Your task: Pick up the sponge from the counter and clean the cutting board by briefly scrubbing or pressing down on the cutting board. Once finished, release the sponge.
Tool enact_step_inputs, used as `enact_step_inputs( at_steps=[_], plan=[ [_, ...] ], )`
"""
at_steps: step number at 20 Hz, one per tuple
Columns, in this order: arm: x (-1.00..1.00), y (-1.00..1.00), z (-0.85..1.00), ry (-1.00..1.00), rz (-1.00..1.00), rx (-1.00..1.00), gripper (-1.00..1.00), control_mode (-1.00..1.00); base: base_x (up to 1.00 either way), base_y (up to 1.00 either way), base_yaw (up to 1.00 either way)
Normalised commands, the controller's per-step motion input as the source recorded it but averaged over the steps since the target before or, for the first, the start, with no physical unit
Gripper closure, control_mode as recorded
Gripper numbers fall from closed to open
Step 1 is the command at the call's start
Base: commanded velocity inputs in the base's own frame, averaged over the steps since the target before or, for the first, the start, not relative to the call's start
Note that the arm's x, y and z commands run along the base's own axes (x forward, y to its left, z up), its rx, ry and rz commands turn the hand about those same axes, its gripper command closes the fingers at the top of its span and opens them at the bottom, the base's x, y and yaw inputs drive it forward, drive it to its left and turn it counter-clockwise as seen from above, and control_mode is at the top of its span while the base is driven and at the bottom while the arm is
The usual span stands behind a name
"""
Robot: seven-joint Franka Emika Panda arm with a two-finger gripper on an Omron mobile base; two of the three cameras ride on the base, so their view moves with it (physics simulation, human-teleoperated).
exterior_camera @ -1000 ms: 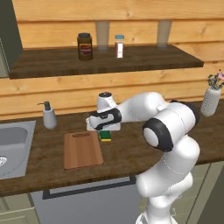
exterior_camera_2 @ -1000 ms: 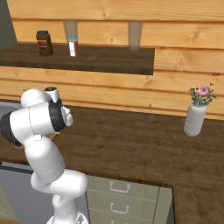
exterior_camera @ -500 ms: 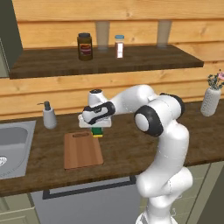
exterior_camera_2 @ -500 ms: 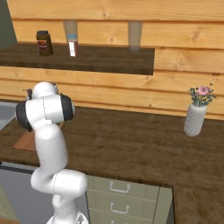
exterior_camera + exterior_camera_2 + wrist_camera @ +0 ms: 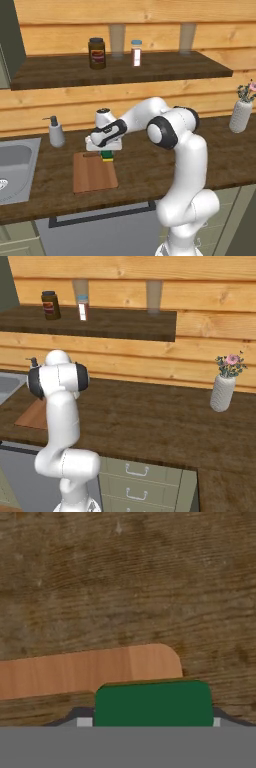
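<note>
Since a second ago: my arm has swung left from beside the cutting board point(image 5: 94, 172) to its far right corner, carrying the sponge point(image 5: 107, 155) along. My gripper point(image 5: 106, 151): jaws closed on the sponge's two sides, pointing down. Sponge: held just over that corner; likely light, soft, compressible; best held across the short sides, low enough to press flat. Arm: reaching forward and left, elbow bent, wrist low over the counter point(image 5: 145, 172).

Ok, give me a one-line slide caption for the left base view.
Gripper holding the sponge at the far right corner of the cutting board on the counter.
</note>
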Motion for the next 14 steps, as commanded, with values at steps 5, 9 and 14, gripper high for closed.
enact_step_inputs(
  at_steps=[5,9,14],
  plan=[
    [0.16,0.10,-0.41,0.01,0.00,0.00,1.00,-1.00,0.00,0.00,0.00],
    [0.18,0.22,-0.16,0.01,0.00,0.00,1.00,-1.00,0.00,0.00,0.00],
    [0.14,0.43,-0.03,0.01,0.05,0.00,1.00,-1.00,0.00,0.00,0.00]
  ],
)
